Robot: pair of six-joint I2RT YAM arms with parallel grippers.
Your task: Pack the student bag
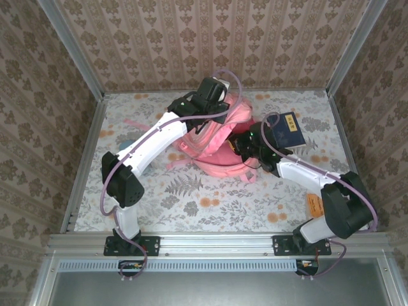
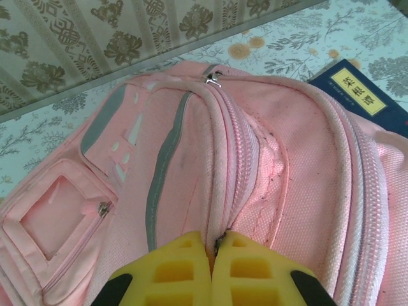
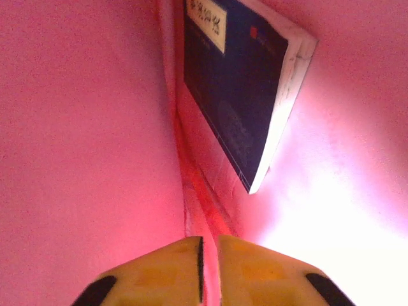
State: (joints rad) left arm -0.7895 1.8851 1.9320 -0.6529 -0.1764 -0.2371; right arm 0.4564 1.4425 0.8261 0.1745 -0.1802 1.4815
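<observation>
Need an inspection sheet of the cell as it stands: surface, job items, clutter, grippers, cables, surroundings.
surface: floral-print table, flat.
job's things: pink student bag lying mid-table.
clutter: dark blue book at the bag's right side; small orange item near the table's right edge.
grippers: left gripper shut on the bag's zip seam; right gripper closing, empty, amid pink fabric.
cables: purple cables looped along both arms.
surroundings: patterned walls, metal frame.

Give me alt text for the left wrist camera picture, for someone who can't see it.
A pink student bag lies close up, its zipper seam pinched by the left gripper at the bottom edge, yellow fingertips shut. The corner of a dark blue book shows upper right, floral table beyond.
</observation>
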